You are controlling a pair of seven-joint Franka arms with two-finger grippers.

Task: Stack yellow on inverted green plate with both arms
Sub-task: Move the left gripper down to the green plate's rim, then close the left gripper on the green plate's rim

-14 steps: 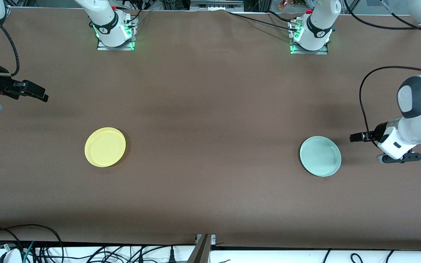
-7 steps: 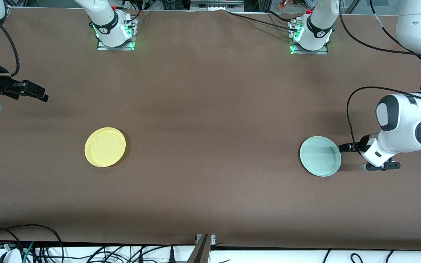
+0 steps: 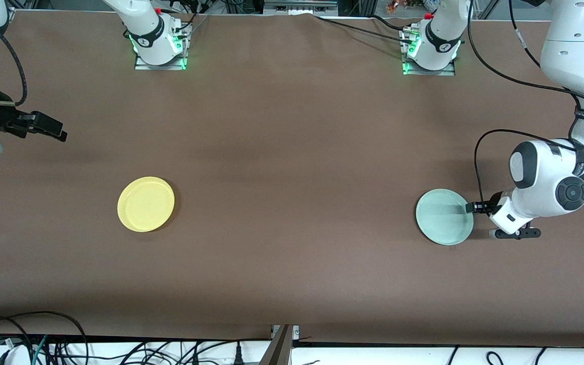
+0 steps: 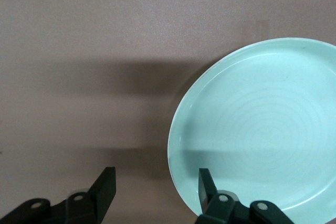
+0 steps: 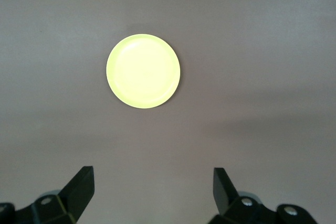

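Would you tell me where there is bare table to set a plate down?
The wide stretch between the yellow plate and green plate is bare. It is crowded only at the green plate's rim, where the open left gripper sits. The right gripper waits, open.

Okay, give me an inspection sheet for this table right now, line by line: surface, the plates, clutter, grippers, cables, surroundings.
Surface: brown cloth-covered table, flat, a slight wrinkle at its edge by the arm bases.
Job's things: round bright yellow plastic plate toward the right arm's end, rim up. Round pale mint-green plate toward the left arm's end, rim up, not yet inverted. Apart, unstacked.
Clutter: nothing seen.
Grippers: left gripper open, low at the green plate's edge, one finger over the rim. Right gripper open, waiting high, well away from the yellow plate.
Cables: black cables bundled below the table's near edge; black cable loop on the left arm.
Surroundings: two arm bases with green lights.
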